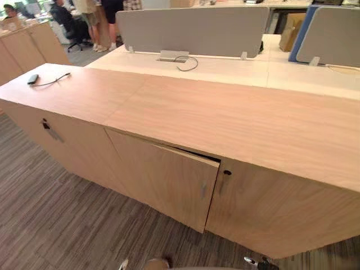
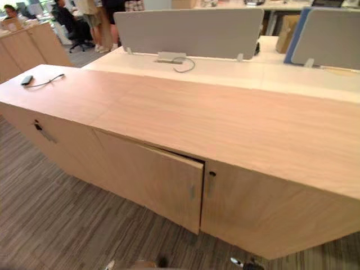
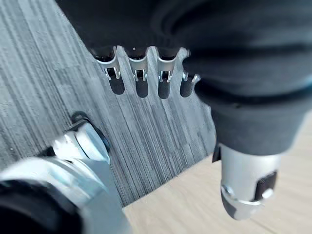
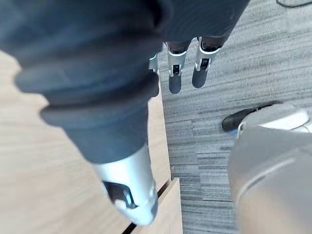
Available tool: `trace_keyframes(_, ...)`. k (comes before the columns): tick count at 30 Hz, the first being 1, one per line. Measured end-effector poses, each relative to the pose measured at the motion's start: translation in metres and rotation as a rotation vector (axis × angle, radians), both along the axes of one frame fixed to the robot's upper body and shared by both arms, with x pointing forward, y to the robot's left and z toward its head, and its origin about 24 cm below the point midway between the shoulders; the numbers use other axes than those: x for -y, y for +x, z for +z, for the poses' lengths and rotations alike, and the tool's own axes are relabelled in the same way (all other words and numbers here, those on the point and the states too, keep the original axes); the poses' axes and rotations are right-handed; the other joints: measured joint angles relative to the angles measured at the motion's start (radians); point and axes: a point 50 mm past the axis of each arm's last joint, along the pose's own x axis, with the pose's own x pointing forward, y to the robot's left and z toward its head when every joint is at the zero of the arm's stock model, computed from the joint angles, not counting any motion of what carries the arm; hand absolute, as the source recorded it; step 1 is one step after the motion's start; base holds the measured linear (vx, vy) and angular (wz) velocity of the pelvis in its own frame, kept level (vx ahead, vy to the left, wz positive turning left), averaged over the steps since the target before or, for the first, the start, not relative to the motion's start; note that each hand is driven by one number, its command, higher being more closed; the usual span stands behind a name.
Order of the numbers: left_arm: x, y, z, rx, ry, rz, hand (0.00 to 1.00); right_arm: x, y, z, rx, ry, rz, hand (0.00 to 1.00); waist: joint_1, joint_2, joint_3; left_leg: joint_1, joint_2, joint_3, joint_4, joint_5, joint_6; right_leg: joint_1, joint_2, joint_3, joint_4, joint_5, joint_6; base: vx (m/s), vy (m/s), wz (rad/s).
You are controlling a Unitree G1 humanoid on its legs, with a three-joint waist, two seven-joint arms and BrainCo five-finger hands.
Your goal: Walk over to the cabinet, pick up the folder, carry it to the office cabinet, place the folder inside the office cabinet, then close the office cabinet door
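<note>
Before one cabinet, one door ajar, left hand, right hand, fingers relaxed, empty.

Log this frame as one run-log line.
stage: facing office cabinet | cabinet door: ajar | left hand: open, empty | right hand: open, empty

A grey divider panel stands along a pale desk surface, with a white power box and a looped cable at its foot. A small black device trails a thin cord. People stand far back. Striped grey carpet covers the floor.
</note>
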Motion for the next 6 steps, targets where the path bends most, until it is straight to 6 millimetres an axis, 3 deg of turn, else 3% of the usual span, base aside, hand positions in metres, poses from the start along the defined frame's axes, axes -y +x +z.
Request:
trace_keyframes(2, -0.002, -0.019, 0.001, -0.031, 0.009, 0.084, 0.00, -0.022, -0.006, -0.005, -0.002, 0.057, 0.016, 0.00, -0.005, -0.046, -0.016, 0.038, -0.032, 0.039, -0.063, 0.002, 0.020, 0.006, -0.047, 0.009, -0.010, -0.008, 0.013, 0.15, 0.179, -0.35)
trace_keyframes(6, -0.002, -0.029, 0.000, -0.048, 0.008, 0.147, 0.00, -0.026, -0.017, -0.008, -0.014, 0.077, -0.038, 0.00, -0.004, -0.065, -0.047, 0.096, -0.054, 0.063, -0.196, 0.064, 0.049, 0.038, -0.078, 0.005, -0.116, 0.028, 0.045, 0.15, 0.082, -0.10)
